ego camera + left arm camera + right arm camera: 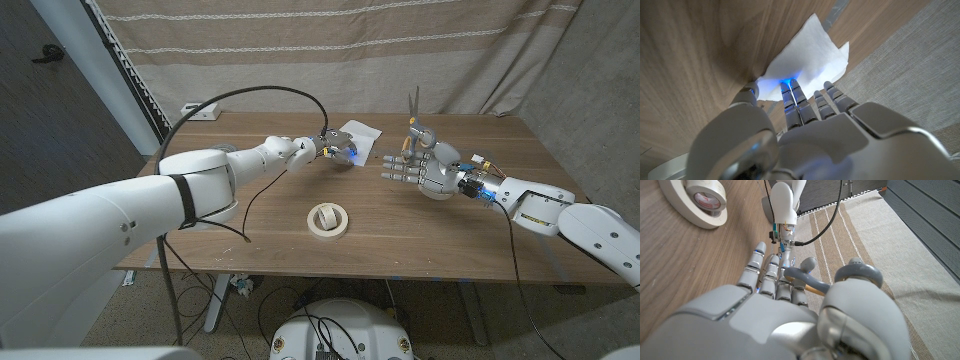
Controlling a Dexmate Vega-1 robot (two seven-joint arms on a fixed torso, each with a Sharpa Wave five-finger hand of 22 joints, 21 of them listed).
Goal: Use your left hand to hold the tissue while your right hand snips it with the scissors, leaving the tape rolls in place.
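Head view: tape roll point(327, 220) lies nearest, lower centre of the table point(200, 255). Above it, left hand point(335, 148) has its fingers on the tissue point(360, 132), upper centre. Right hand point(425, 168), centre right, fingers out straight, scissors by the thumb point(414, 110), blades up.

Left wrist view: fingers point(795, 97) touch the tissue edge; grip can't be told. Lift one edge free before cutting.

Right wrist view: scissors handles point(805, 275) are between the fingers; approach slowly, away from the tape.

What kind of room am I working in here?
Probably a lab or test room: a bare wooden table stands against a hung striped curtain, with loose cables on the carpet beneath.
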